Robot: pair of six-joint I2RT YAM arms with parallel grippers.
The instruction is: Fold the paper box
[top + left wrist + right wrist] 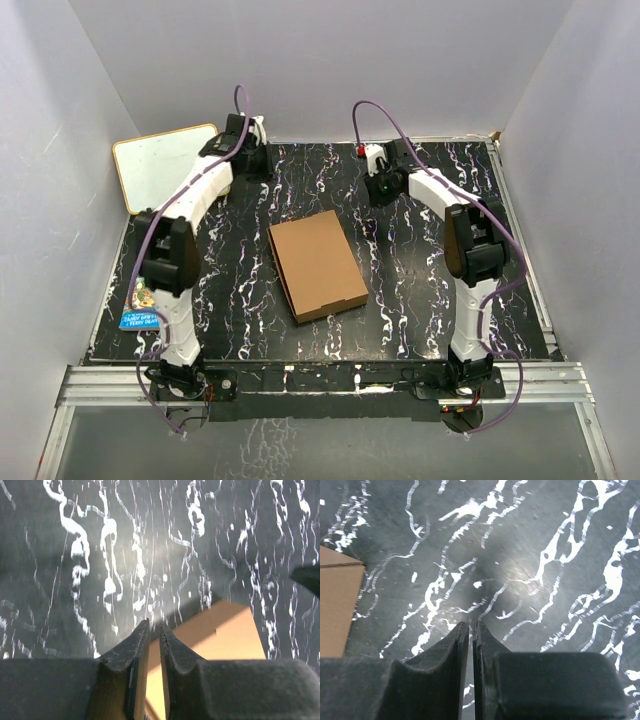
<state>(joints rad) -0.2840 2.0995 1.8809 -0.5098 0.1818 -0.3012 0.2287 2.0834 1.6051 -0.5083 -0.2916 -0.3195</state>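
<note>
I see my right gripper low in frame, jaws pressed nearly together (only a thin slit shows). Black table with white marbling lies beneath it. A brown box corner pokes in at the left edge, apart from the gripper.

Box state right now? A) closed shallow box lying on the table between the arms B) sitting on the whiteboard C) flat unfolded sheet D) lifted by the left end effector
A: the top view shows the cardboard box folded shut and lying flat on the table, midway between the two arms.
</note>
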